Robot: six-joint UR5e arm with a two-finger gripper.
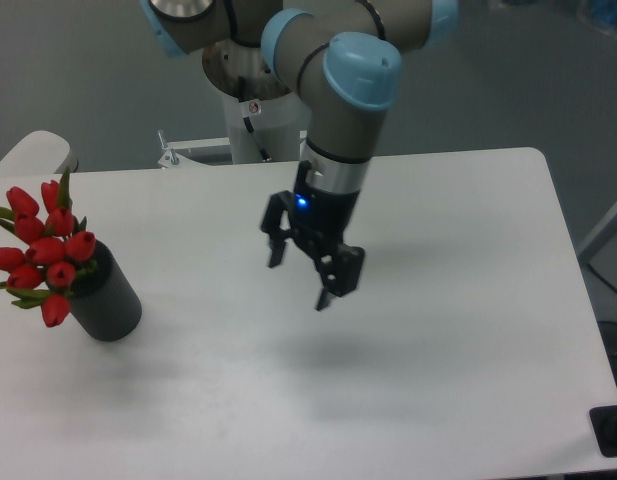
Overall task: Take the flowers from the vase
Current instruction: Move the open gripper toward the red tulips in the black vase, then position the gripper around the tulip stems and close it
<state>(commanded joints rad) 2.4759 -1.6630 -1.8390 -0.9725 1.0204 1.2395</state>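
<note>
The flowers [43,250], a bunch of red tulip buds with green leaves, stand in the dark grey vase [108,299] at the left side of the white table [468,390]. The bunch leans up and to the left out of the vase's opening. My gripper [300,278] is open and empty, held above the middle of the table, well to the right of the vase. Its fingers point down.
The arm's white base column [258,100] stands behind the table's far edge. A pale rounded object [33,152] sits off the table's far left corner. A dark object [610,432] shows at the lower right edge.
</note>
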